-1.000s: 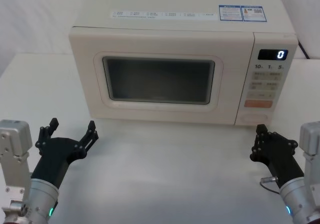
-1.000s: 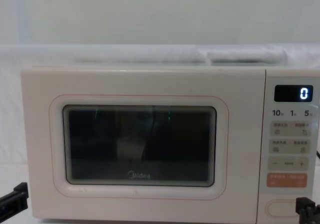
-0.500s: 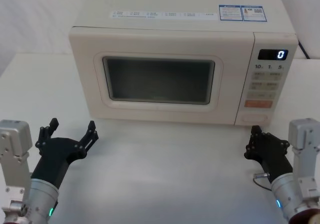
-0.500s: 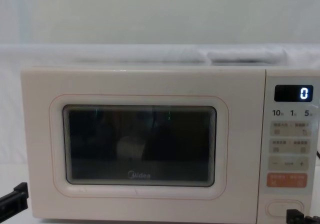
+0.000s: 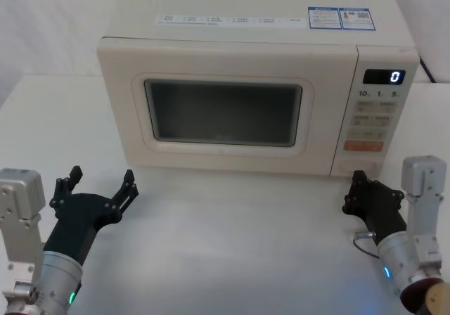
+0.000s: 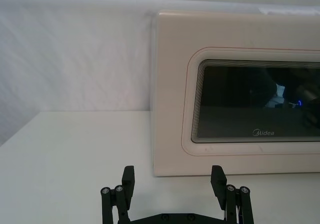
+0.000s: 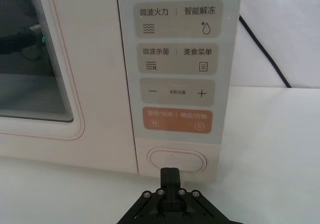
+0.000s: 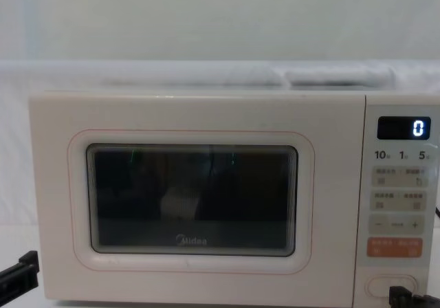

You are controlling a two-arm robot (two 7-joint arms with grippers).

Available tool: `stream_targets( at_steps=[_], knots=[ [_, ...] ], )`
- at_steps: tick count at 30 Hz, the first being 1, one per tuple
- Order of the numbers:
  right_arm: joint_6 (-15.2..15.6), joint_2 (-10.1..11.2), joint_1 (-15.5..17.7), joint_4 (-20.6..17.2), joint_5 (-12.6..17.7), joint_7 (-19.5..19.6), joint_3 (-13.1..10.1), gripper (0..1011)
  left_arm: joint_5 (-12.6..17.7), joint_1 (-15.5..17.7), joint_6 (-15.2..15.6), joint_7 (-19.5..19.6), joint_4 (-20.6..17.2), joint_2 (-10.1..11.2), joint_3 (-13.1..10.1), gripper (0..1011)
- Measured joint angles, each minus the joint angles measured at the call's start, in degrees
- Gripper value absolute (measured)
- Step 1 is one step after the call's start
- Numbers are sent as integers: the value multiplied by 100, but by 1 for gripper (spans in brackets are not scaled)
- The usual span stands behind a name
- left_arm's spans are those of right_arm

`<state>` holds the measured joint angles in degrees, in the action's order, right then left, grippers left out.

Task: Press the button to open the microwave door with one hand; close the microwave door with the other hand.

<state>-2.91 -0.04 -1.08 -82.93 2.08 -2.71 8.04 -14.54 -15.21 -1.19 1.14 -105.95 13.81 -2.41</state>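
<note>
The cream microwave door [image 5: 225, 83] with its dark window is closed; its "Midea" logo faces me on the microwave door [image 8: 192, 115] in the chest view. The wide pill-shaped button [image 7: 177, 160] sits at the bottom of the control panel. My right gripper [image 7: 170, 175] is shut, its tip just in front of the button's lower edge and slightly left of its centre; whether it touches I cannot tell. From the head, the right gripper [image 5: 356, 183] sits directly below the button [image 5: 356, 165]. My left gripper [image 5: 101, 180] hovers open over the table, in front of the door's left corner, apart from it.
The control panel [image 5: 377, 114] shows a lit "0" display, pale keys and an orange key pair [image 7: 177, 120]. A black cable [image 7: 265, 49] hangs against the white backdrop to the microwave's right. White tabletop [image 5: 232, 245] lies between my arms.
My right gripper has moved forward and to the left, ending in front of the button. The left arm and the door have not moved.
</note>
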Motion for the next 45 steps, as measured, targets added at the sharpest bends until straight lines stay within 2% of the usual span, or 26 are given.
stream_targets(
  at_steps=[20,45],
  knots=[
    [-51,-90,-410,430,28,-28,-111,0,0,0,0,0,0,0,0,1001],
    [-84,-140,-644,754,-15,-36,-131,0,0,0,0,0,0,0,0,1001]
  ],
)
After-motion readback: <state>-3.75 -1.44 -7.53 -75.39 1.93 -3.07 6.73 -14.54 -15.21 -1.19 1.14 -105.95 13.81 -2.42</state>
